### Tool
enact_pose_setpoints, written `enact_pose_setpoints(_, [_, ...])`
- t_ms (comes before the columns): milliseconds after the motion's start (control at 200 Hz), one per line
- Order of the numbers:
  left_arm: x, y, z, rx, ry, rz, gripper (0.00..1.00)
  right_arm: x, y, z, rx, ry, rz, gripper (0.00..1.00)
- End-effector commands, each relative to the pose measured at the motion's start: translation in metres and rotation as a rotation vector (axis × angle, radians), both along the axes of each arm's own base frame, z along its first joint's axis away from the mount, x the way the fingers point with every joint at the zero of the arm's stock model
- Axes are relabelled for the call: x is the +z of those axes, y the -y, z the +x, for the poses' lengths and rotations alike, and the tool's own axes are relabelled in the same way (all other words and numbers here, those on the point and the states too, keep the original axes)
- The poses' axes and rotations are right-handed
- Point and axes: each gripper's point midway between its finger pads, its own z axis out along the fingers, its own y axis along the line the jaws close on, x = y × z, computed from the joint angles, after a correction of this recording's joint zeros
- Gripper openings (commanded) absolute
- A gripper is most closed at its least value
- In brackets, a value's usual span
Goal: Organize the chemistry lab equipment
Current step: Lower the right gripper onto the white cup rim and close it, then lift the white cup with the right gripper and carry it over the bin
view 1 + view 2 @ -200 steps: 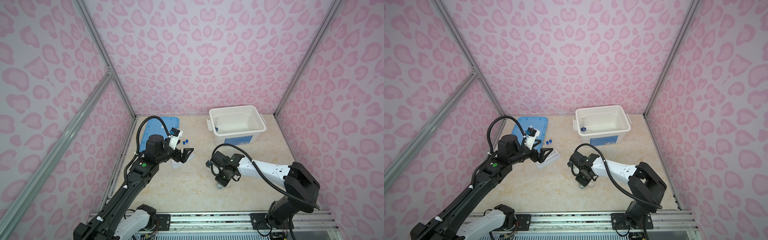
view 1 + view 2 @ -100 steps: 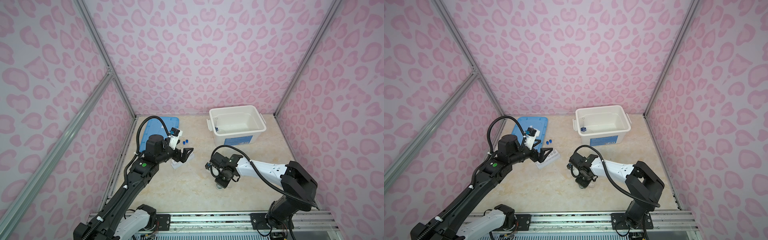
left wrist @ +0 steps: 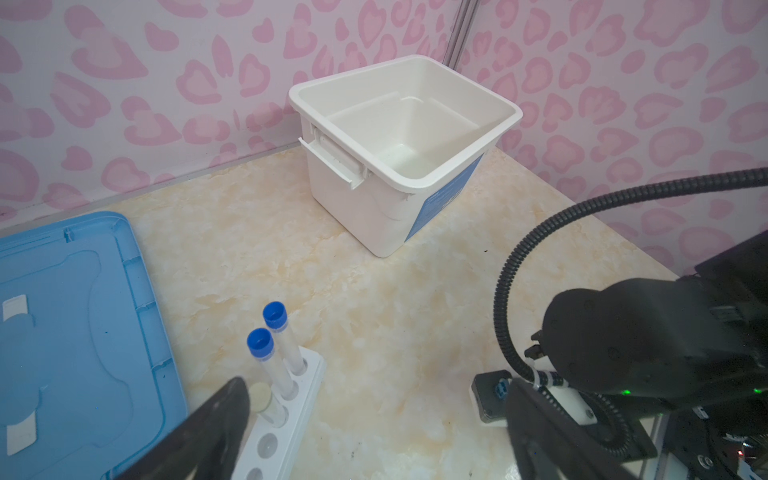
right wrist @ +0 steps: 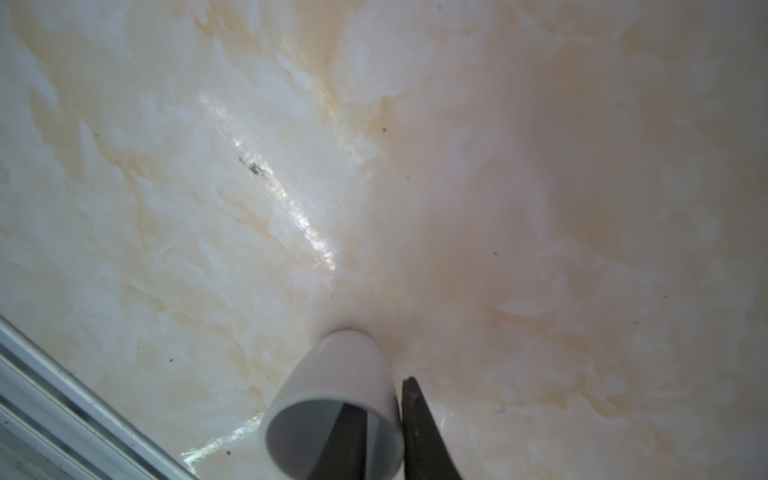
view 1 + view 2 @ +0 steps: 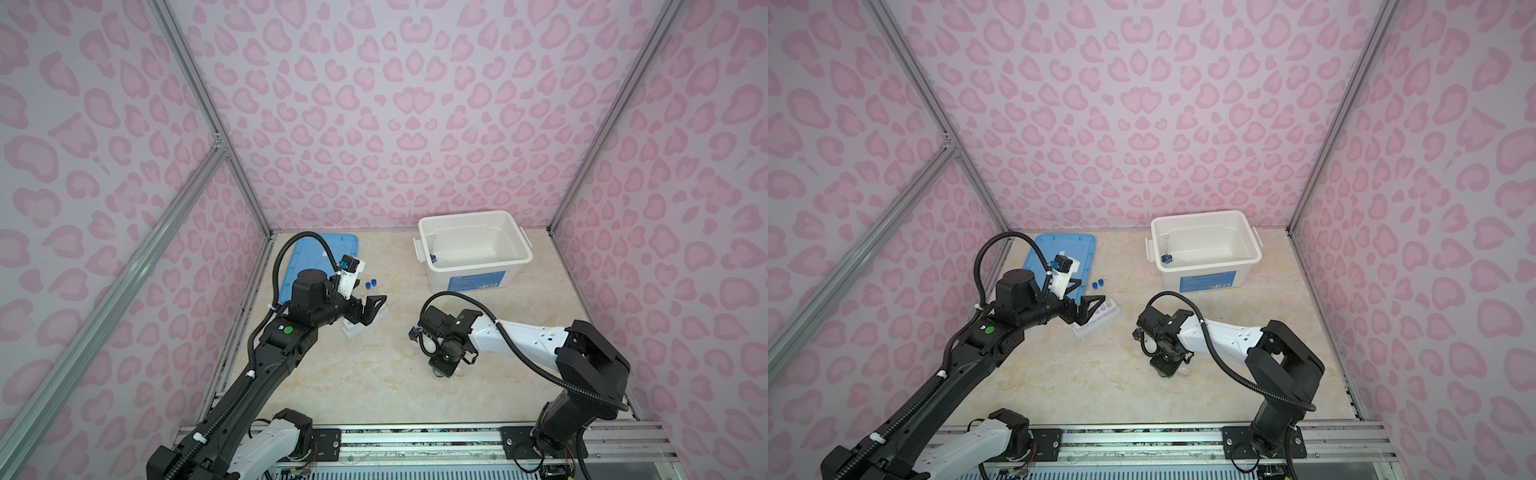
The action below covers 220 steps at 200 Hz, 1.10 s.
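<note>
The small white cup (image 4: 345,386) stands on the marble table near the front. My right gripper (image 4: 380,399) is still partly open around its wall, one finger inside the cup and one against the outside. In both top views that gripper (image 5: 442,368) (image 5: 1167,370) points down and hides most of the cup. The white rack (image 3: 299,399) (image 5: 353,330) holds two blue-capped test tubes (image 3: 274,332) and a white-capped one (image 3: 262,399). My left gripper (image 3: 374,440) (image 5: 365,311) hovers open well above the rack, holding nothing. A tiny blue-based cylinder (image 5: 432,258) (image 5: 1166,258) lies inside the bin.
The big white bin (image 5: 473,216) (image 3: 415,183) stands open at the back right. Its blue lid (image 5: 307,257) (image 3: 83,311) lies flat at the back left, beside the rack. A metal rail (image 4: 62,395) runs along the table's front edge near the cup.
The right gripper's jaws have narrowed around the cup's wall, with the arm nearly in the same place. The left arm has not moved.
</note>
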Motion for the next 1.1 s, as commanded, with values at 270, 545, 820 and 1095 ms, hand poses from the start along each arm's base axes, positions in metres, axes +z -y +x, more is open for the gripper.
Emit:
enact_pose_setpoints(270, [0.006,0.001,0.001,-0.002,0.022,-0.01,0.97,-0.002,0.001,0.002,-0.002,0.02,-0.017,0.13])
enact_pose_setpoints(545, [0.005,0.001,0.001,0.0,0.02,-0.009,0.97,0.001,0.001,0.003,-0.007,0.032,-0.018,0.1])
enact_pose_setpoints(820, [0.005,0.001,0.002,-0.002,0.02,-0.01,0.97,0.014,0.0,0.008,-0.013,0.054,-0.001,0.1])
enact_pose_setpoints(1095, [0.006,0.001,0.002,-0.002,0.022,-0.009,0.97,0.028,0.003,0.015,-0.04,0.06,0.03,0.1])
